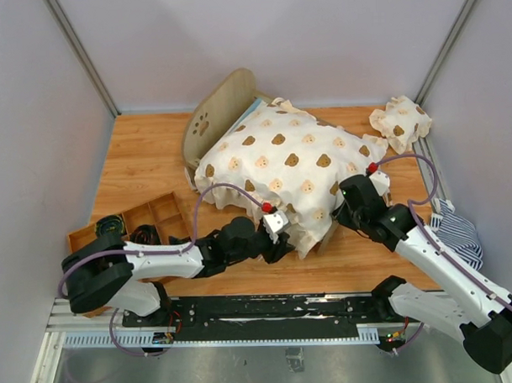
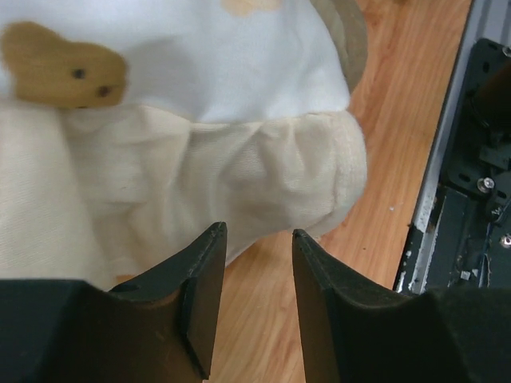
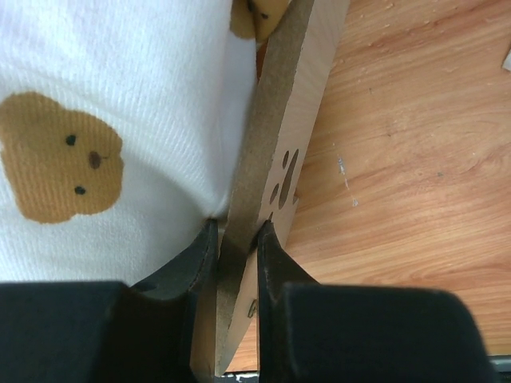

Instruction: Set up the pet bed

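Edge of plywood board point(image 3: 267, 120), paw-print cutout showing, pinched between right jaws. Left jaws spread and empty, just short of ruffled hem of bear-print cover point(image 2: 200, 183). Beneath that cover, at middle of desk point(image 1: 137, 162), the pet bed point(image 1: 223, 104), headboard at far left.

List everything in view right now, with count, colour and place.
pet bed: one, light plywood, table centre, mostly under the cover
cover: one, cream with brown bears, draped over the bed
pillow: one, same bear print, far right
striped cloth: one, blue and white, right edge
tray: one, wooden with compartments, near left, dark items inside
table: one, wood-grain, under everything
left gripper: one, black, open, at the cover's near ruffle
right gripper: one, black, closed on the bed's footboard
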Robot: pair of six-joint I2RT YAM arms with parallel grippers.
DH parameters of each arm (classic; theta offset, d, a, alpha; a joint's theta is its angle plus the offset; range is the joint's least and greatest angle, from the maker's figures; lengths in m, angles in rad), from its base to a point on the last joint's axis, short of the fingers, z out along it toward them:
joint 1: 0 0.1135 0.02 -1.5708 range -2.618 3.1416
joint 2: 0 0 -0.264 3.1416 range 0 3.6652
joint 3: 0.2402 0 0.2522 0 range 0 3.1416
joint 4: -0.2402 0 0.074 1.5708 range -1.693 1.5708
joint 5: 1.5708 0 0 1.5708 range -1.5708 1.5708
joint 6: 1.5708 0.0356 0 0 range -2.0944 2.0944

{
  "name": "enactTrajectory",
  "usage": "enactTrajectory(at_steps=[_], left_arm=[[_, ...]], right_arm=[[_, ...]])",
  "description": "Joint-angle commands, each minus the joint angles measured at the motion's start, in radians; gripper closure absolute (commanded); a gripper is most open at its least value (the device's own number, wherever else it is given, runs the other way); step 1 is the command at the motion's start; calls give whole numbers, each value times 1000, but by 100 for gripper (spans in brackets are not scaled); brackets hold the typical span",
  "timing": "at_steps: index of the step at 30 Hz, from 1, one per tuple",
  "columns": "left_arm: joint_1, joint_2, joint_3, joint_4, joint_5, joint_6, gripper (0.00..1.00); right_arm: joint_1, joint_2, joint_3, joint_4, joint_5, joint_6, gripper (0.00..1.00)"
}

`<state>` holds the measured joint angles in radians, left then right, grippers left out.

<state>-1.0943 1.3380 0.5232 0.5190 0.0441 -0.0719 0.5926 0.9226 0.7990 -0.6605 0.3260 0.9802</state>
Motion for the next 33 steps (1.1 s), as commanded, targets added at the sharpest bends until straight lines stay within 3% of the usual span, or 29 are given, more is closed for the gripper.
enactTrajectory(at_steps=[1, 5, 15, 20, 26, 31, 33], left_arm=[[-84, 106, -10, 189, 24, 64, 58], [-137, 159, -10, 237, -52, 57, 60], [-223, 81, -112, 429, -177, -95, 55], [-263, 198, -104, 523, -124, -122, 60], [-277, 405, -64, 691, -164, -128, 60], [-265, 540, 46, 633, -394, -61, 60], [-225, 577, 71, 620, -413, -57, 60]], right_arm=[[15, -39, 18, 114, -83, -61, 100], [15, -26, 50, 114, -62, -63, 100], [15, -18, 33, 139, -18, 6, 100], [16, -13, 38, 141, -9, 32, 100], [15, -18, 47, 144, -20, 32, 100], [15, -29, 49, 144, -37, 40, 100], [15, -34, 57, 144, -39, 42, 100]])
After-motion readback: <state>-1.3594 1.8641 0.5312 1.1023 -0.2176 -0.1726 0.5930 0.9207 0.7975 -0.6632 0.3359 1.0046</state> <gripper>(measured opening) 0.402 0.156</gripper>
